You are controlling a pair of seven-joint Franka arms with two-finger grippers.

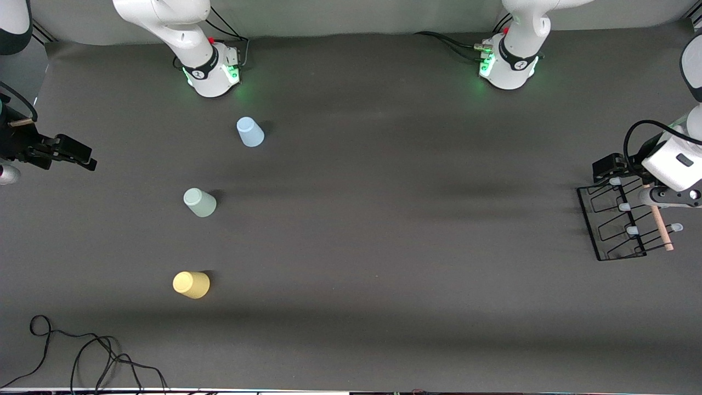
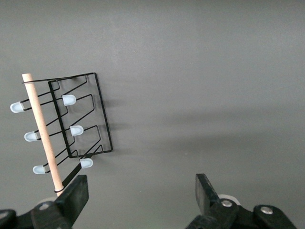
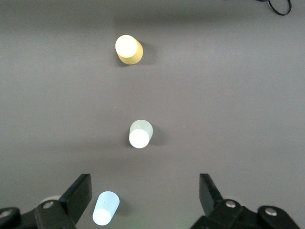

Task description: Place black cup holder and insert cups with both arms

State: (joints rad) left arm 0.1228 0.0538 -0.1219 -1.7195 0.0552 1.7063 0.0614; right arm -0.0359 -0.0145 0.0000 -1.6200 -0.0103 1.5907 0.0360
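The black cup holder (image 1: 588, 225), a wire rack with a wooden rod handle (image 1: 660, 222) and pale-tipped pegs, sits at the left arm's end of the table. My left gripper (image 1: 609, 167) hangs open and empty over the rack's end toward the robot bases; the left wrist view shows the rack (image 2: 103, 114) just off one finger of that gripper (image 2: 143, 191). Three cups stand in a row toward the right arm's end: light blue (image 1: 250, 132), pale green (image 1: 199, 202), yellow (image 1: 191, 285). My right gripper (image 1: 77, 153) is open and empty, high above the table's end; its view (image 3: 145, 191) shows blue (image 3: 106, 208), green (image 3: 141, 134), yellow (image 3: 128, 49).
A loose black cable (image 1: 82, 351) lies on the dark table mat near the front camera at the right arm's end, and also shows in the right wrist view (image 3: 281, 5). The wide stretch of mat (image 1: 395, 230) lies between the cups and the rack.
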